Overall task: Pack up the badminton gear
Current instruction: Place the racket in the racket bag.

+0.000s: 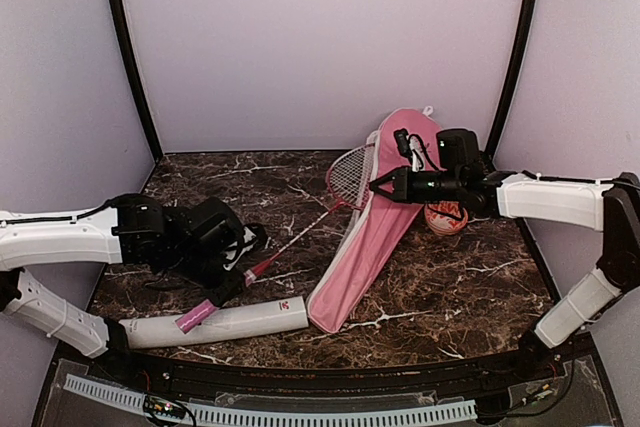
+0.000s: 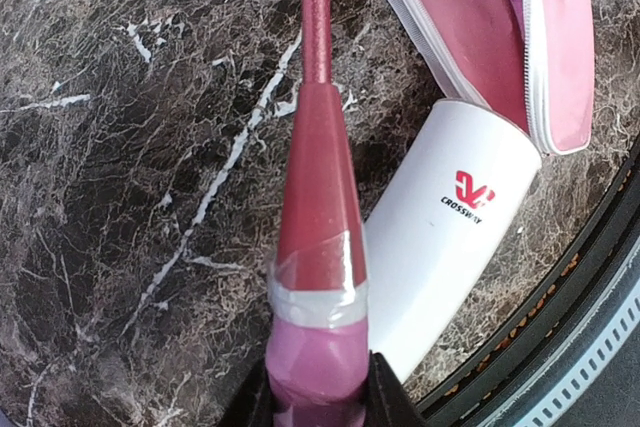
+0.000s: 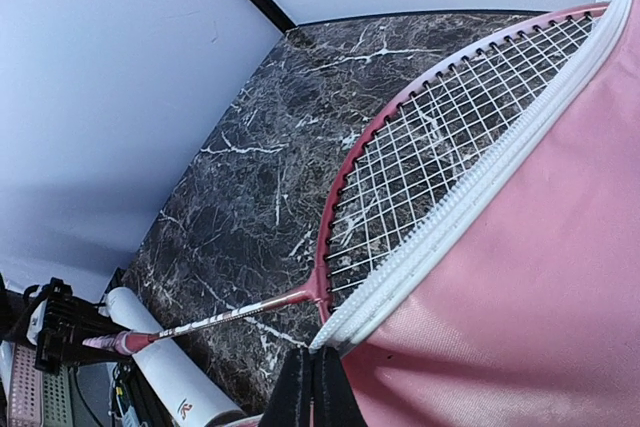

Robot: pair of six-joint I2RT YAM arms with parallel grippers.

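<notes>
One red-framed racket (image 1: 300,232) lies slanted across the table, with its head (image 3: 440,147) tucked under the open zipper edge of the long pink bag (image 1: 375,222). My left gripper (image 1: 222,292) is shut on the racket's pink handle (image 2: 318,372). It holds the handle just above the white red-logo tube (image 1: 225,324), which lies on its side. My right gripper (image 1: 376,185) is shut on the bag's white zipper edge (image 3: 420,257) and holds that flap up. The tube (image 2: 450,237) and the bag (image 2: 500,37) also show in the left wrist view. A second racket and the shuttlecocks are not in view.
A round red-and-white object (image 1: 446,217) sits on the table to the right of the bag, under my right arm. Dark marble table (image 1: 450,297) with black corner posts and pale walls. The table's front rim (image 2: 560,347) runs close to the tube.
</notes>
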